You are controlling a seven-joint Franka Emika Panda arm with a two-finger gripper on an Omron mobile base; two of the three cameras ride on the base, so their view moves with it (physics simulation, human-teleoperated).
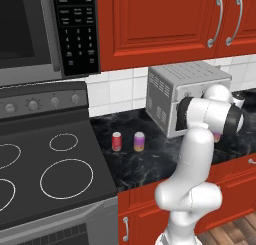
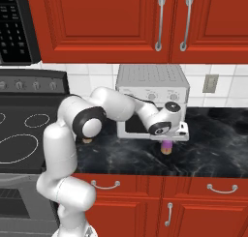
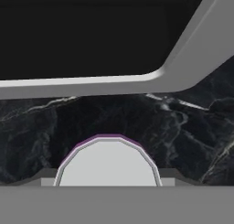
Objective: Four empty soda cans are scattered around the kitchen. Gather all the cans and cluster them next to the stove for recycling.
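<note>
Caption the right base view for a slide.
Gripper lowered over a purple-pink can on the counter, before the toaster oven.

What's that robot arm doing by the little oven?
The white robot arm has reached down in front of the silver toaster oven, and its pincer sits right over a purple-pink soda can standing on the black counter; whether it has gripped it can't be told. Two more cans already stand side by side on the counter next to the stove: a red can and another purple-pink can.
</note>
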